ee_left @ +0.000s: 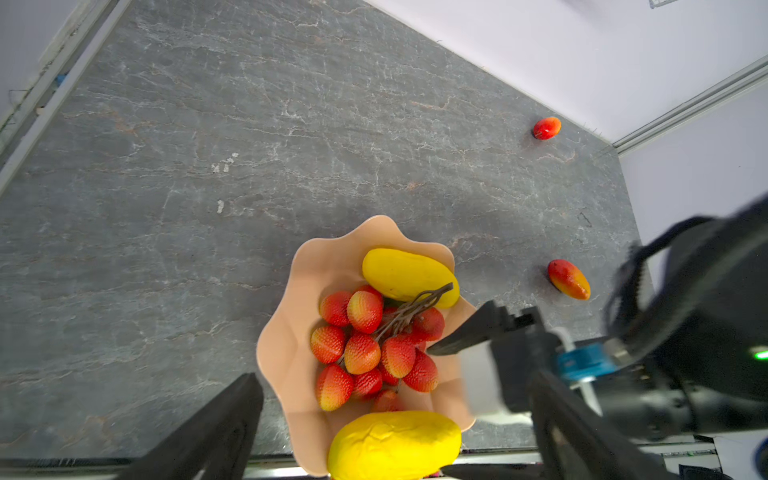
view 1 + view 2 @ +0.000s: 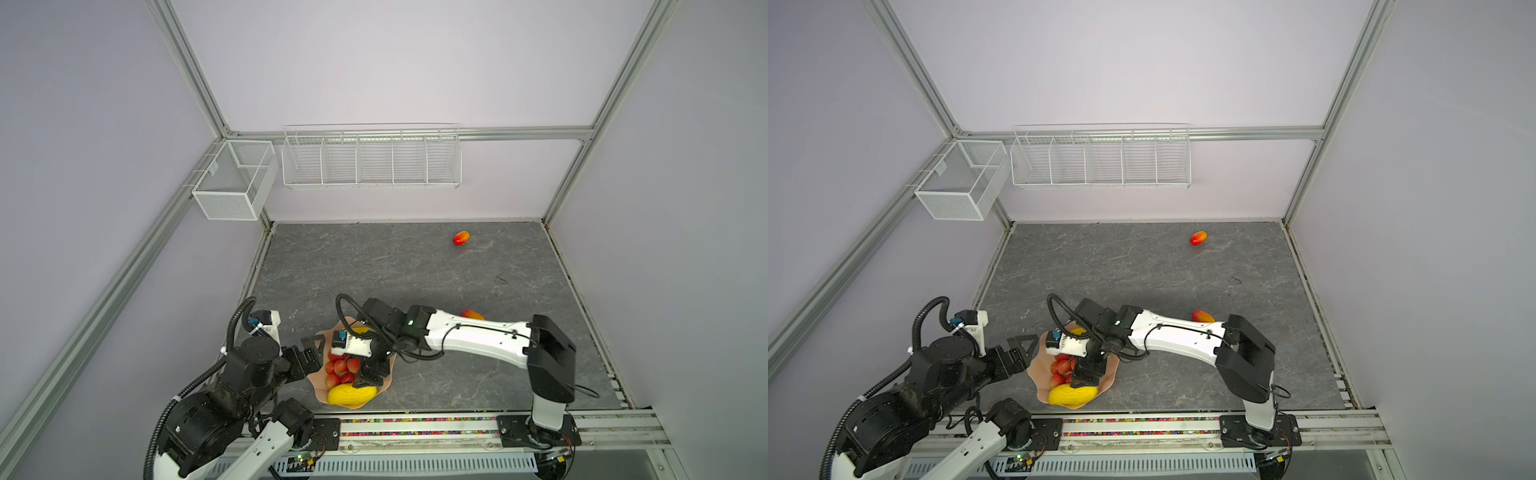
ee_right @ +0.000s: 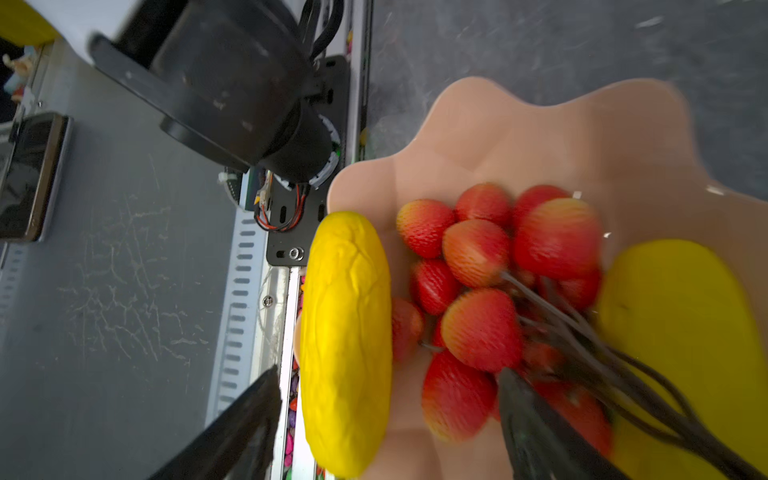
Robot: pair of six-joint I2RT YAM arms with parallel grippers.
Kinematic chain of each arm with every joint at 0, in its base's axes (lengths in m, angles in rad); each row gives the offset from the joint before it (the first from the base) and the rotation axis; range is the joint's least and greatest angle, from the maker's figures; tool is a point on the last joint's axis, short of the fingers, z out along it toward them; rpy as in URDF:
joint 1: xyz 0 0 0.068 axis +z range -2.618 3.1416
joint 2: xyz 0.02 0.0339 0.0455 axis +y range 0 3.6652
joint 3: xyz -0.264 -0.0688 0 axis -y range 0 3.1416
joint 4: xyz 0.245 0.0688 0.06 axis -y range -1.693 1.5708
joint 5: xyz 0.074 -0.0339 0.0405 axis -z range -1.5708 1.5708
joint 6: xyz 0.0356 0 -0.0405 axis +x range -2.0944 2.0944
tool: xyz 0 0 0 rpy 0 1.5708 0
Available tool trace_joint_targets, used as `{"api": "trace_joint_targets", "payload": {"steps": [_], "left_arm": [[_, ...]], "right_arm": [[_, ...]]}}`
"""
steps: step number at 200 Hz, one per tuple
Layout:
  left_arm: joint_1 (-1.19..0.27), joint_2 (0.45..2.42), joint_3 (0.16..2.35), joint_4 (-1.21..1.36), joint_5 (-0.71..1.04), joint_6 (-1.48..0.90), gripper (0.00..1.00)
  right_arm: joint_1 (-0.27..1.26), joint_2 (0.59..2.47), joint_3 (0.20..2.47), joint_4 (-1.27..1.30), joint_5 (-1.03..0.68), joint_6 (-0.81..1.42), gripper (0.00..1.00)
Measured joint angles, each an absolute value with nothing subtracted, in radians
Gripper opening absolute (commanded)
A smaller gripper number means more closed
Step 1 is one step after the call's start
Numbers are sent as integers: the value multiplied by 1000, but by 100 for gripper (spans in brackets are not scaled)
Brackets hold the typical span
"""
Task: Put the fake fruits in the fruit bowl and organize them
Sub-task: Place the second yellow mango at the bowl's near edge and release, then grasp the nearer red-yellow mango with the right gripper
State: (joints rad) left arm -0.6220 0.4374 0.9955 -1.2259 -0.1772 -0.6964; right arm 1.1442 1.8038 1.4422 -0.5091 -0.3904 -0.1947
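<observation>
The peach fruit bowl [image 2: 318, 384] sits near the table's front edge. It holds a bunch of red berries [image 1: 365, 349] on a brown stem and two yellow fruits, one [image 1: 395, 444] on the near rim and one [image 1: 403, 272] at the far side. My right gripper [image 3: 386, 419] hangs open over the bowl, its fingers astride the near yellow fruit [image 3: 347, 340] without touching it. My left gripper [image 2: 316, 355] is open beside the bowl's left rim. Two red-orange fruits lie on the table: one [image 2: 461, 237] far back, one [image 2: 473, 315] partly behind my right arm.
A white wire basket rack [image 2: 372, 160] and a mesh basket [image 2: 235, 178] hang on the walls behind. A metal rail [image 2: 436, 428] runs along the table's front edge, just in front of the bowl. The grey stone tabletop [image 2: 395, 270] stretches between the bowl and the far fruit.
</observation>
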Motion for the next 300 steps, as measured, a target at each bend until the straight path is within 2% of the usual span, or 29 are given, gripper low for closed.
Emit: {"api": "trace_joint_targets", "payload": {"steps": [24, 44, 78, 110, 136, 161, 204, 270, 286, 300], "left_arm": [[-622, 483, 905, -1100, -100, -664, 99], [-622, 589, 812, -931, 2, -649, 99], [-624, 838, 770, -669, 139, -622, 99], [-664, 1026, 852, -564, 191, -557, 99], [-690, 1086, 887, -500, 215, -532, 99], [-693, 1099, 887, -475, 221, -528, 99], [-693, 1079, 887, -478, 208, -519, 99], [-693, 1064, 887, -488, 194, -516, 99], [-693, 1068, 887, -488, 190, -513, 99], [-693, 1072, 887, -489, 187, -513, 99]], "right_arm": [[1016, 1625, 1322, -476, -340, -158, 90], [885, 1526, 1227, -477, -236, -105, 94], [633, 1497, 1114, -550, -12, 16, 95], [447, 1478, 1013, -608, 82, 70, 97], [406, 1467, 990, -638, 111, 75, 97], [377, 1483, 992, -638, 96, 72, 92], [370, 1583, 993, -624, 41, 65, 78], [370, 1646, 1002, -606, -25, 64, 69], [370, 1656, 1004, -605, -31, 62, 60], [370, 1658, 1005, -605, -35, 68, 58]]}}
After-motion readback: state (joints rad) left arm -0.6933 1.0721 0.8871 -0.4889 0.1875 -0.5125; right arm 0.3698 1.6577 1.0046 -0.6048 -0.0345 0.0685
